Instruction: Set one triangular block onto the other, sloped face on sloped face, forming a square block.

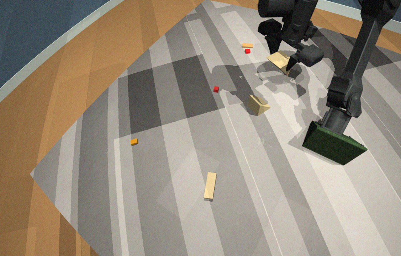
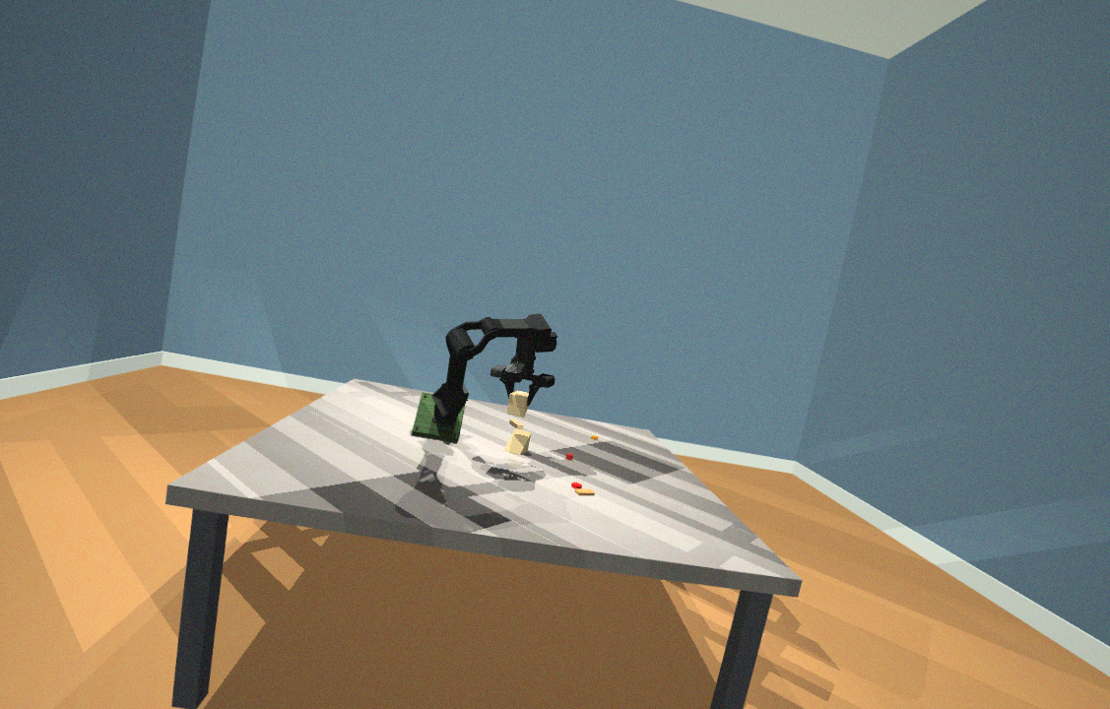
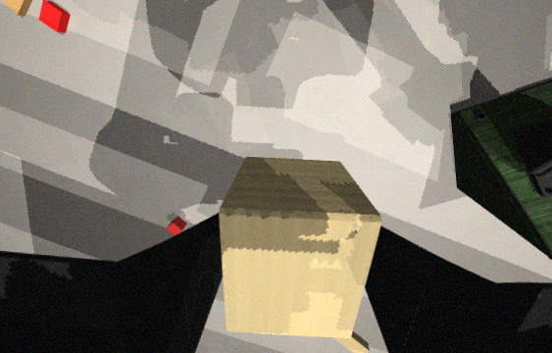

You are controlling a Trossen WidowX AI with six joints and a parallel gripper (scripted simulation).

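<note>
The end effector (image 1: 280, 62) (image 2: 518, 401) (image 3: 292, 220) has one triangular block (image 1: 278, 59) (image 2: 517, 404) (image 3: 300, 275) clamped between its fingers, up above the table (image 1: 169, 178) (image 2: 488, 529) (image 3: 60, 88)! The other triangular block (image 1: 257, 105) (image 2: 518, 442) sits on the table, nothing on its slope. A crooked wrist could bring the slopes together unevenly; coming in too low could shove the lower block. Count them: two triangular blocks, two red pieces (image 1: 247, 51) (image 2: 576, 484) (image 3: 54, 17), three flat tan or orange pieces (image 1: 210, 185) (image 2: 585, 491) (image 3: 17, 6).
</note>
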